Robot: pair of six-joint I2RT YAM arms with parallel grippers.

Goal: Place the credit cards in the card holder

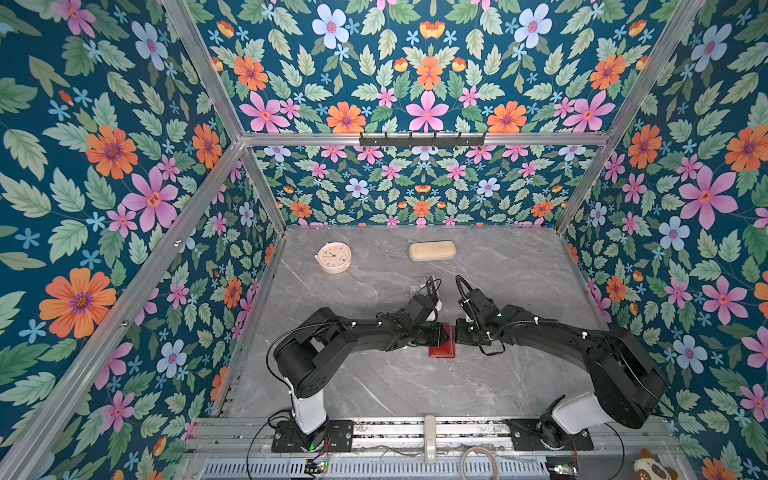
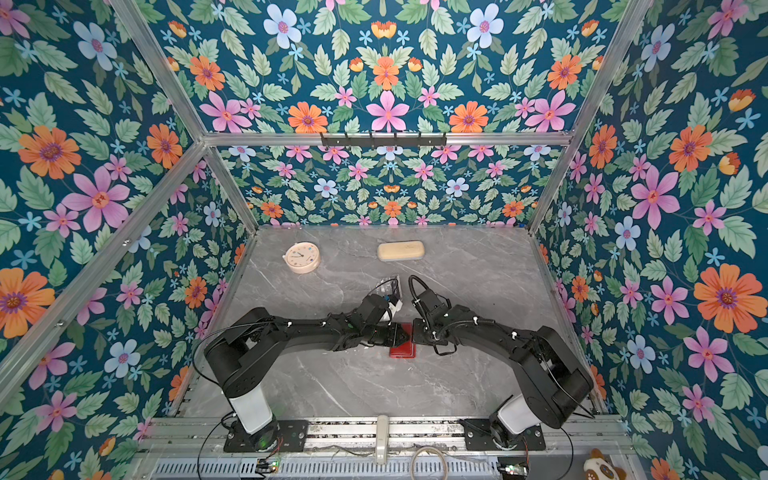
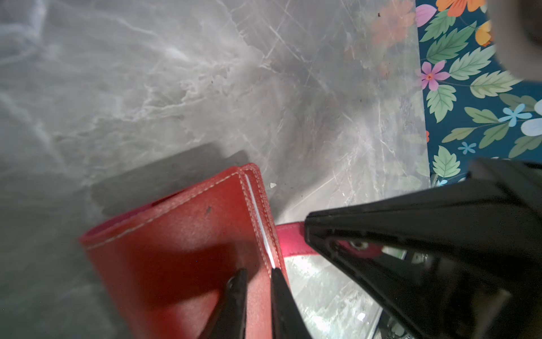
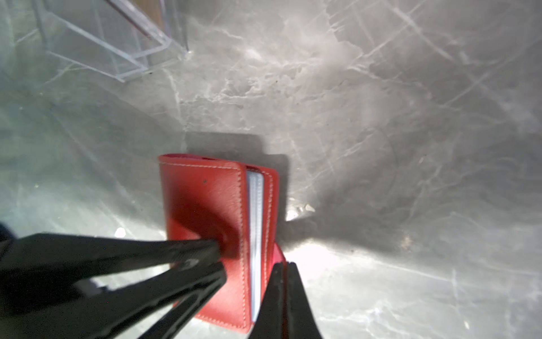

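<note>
1. I see a pink round clock (image 1: 334,257) lying face up at the far left of the grey marble tabletop (image 1: 519,270);
2. a beige oblong case (image 1: 432,250) lies to its right, apart;
3. a clear acrylic stand (image 4: 132,63) sits nearer the middle;
4. a plush toy (image 1: 652,467) peeks in at my front right corner.

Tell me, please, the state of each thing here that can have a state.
card holder, cover nearly closed, clear sleeves showing at the edge.
snap tab, undone, pulled out sideways.
right gripper, shut on the snap tab.
left gripper, slightly open, tips at the front cover.
beige case, closed.
clock, lying face up.
clear stand, contents unclear.
</note>
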